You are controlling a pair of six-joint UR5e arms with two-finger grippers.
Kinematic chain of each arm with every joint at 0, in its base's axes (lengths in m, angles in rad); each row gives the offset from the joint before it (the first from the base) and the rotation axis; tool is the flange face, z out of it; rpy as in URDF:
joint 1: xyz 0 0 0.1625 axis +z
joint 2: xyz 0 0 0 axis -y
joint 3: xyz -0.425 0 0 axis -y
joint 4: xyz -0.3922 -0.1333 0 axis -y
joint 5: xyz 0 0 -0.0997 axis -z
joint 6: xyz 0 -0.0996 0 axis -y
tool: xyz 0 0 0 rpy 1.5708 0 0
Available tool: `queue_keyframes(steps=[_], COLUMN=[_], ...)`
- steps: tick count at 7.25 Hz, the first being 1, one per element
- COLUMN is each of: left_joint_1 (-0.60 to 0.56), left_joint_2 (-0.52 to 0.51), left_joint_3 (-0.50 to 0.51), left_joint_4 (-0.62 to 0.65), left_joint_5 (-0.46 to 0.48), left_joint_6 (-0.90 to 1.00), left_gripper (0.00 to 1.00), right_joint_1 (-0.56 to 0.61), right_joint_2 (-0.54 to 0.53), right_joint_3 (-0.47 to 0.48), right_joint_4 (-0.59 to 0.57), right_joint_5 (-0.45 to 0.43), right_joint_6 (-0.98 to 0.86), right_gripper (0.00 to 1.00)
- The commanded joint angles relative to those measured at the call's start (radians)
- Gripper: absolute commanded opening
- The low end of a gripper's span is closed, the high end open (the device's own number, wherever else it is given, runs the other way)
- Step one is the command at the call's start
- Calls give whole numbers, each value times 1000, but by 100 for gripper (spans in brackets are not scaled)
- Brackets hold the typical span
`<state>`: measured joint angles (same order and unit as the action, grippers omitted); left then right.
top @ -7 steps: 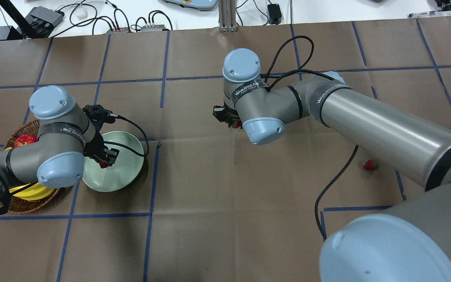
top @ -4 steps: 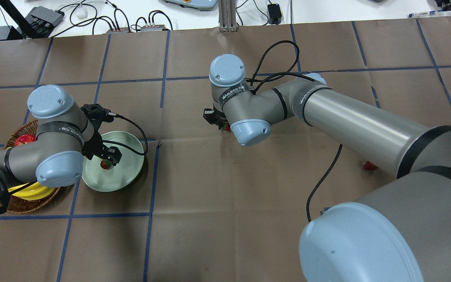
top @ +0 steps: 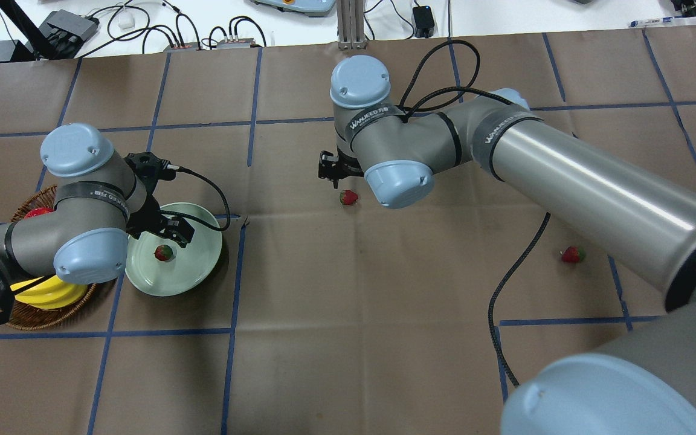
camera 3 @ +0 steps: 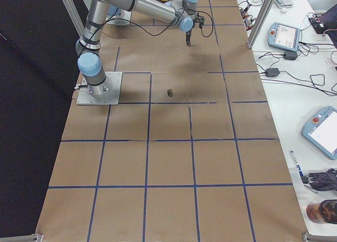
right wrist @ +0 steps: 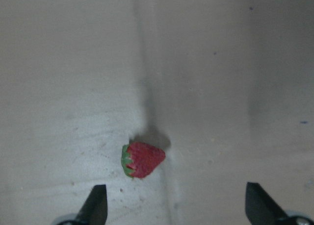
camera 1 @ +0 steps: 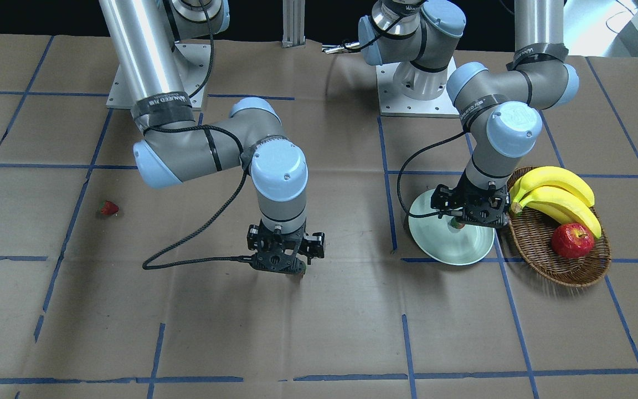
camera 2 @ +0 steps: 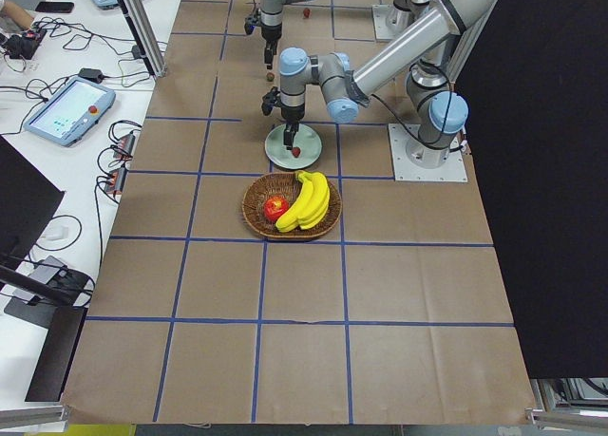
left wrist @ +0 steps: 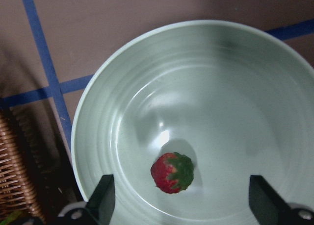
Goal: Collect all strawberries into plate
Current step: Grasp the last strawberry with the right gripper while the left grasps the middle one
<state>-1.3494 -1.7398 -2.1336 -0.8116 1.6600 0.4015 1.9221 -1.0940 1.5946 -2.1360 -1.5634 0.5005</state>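
Strawberries, three in all: tiny, plump and cone-shaped, bright red with a finely pitted skin and a ragged green leafy cap at the broad end. First strawberry lying on its side in the hollow of the plate, slightly off centre. Second strawberry on bare table paper near the middle, cap toward the wrist view's left. Third strawberry alone on the paper far out on the robot's right side, well apart from both arms' tools.

One plate: round, shallow, pale mint green, glossy, with faint concentric rings, sitting just beside one oval basket of brown woven wicker. In the basket, one bunch of smooth yellow bananas and one shiny red apple.

Left gripper poised directly above the plate, black fingers spread wide, nothing between them, first strawberry below the gap. Right gripper above the second strawberry, likewise spread wide and empty, clear of the fruit.

Table covered in matte brown paper, marked into squares by blue tape lines.
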Motion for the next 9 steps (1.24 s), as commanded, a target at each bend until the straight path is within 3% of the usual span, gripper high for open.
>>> queue_keyframes(steps=[1, 3, 4, 5, 7, 9], left_joint_1=[-46, -198, -268, -321, -475, -531], left_joint_2=[0, -16, -47, -102, -269, -364], left_joint_3=[46, 94, 157, 219, 384, 496], left_joint_4=[-58, -58, -67, -70, -67, -58], left_joint_5=[-20, -23, -87, -135, -126, -150], left_joint_6=[-99, -325, -430, -546, -662, -702], left_gripper=[99, 99, 99, 99, 100, 100], right_joint_1=[-116, -245, -329, -424, -616, -695], right_joint_2=[-152, -240, -279, -326, -415, -452], right_joint_3=[7, 60, 129, 199, 350, 543], right_joint_4=[152, 206, 188, 162, 113, -50], right_joint_5=[-9, -18, -55, -58, -52, -40], right_joint_6=[-141, -325, -462, -588, -800, -887], right_gripper=[100, 100, 100, 100, 99, 99])
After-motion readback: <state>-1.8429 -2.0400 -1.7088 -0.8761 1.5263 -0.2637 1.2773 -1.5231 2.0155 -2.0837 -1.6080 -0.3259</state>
